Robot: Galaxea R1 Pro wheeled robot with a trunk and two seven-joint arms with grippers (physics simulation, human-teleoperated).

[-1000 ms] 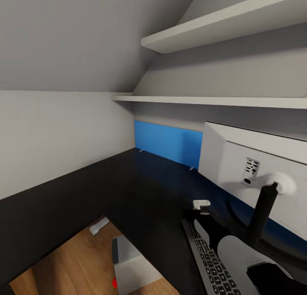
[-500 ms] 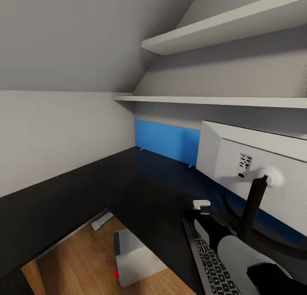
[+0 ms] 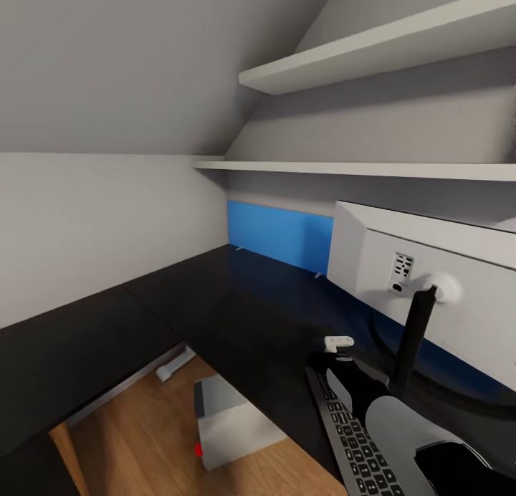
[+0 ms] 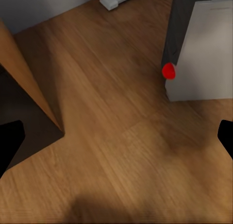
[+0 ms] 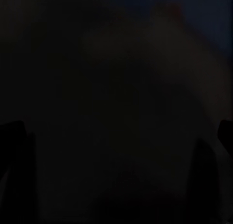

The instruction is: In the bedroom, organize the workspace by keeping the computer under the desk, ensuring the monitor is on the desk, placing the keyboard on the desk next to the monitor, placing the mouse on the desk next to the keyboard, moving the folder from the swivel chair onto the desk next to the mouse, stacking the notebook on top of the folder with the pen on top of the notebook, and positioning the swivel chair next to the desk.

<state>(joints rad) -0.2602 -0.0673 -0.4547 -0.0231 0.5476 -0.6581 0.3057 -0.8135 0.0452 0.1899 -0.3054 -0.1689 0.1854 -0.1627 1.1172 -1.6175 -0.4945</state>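
Below, pale computer (image 3: 229,428), red light.

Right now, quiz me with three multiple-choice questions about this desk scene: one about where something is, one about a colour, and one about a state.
1. Where is the computer?
A. on the shelf
B. on the floor by the desk
C. on the keyboard

2. What colour is the wall panel behind the desk?
A. blue
B. red
C. green

3. Which side of the monitor faces the head camera?
A. its black screen
B. its white back
C. its underside

Answers: B, it stands on the wood planks; A, bright blue; B, ports and stand mount show.
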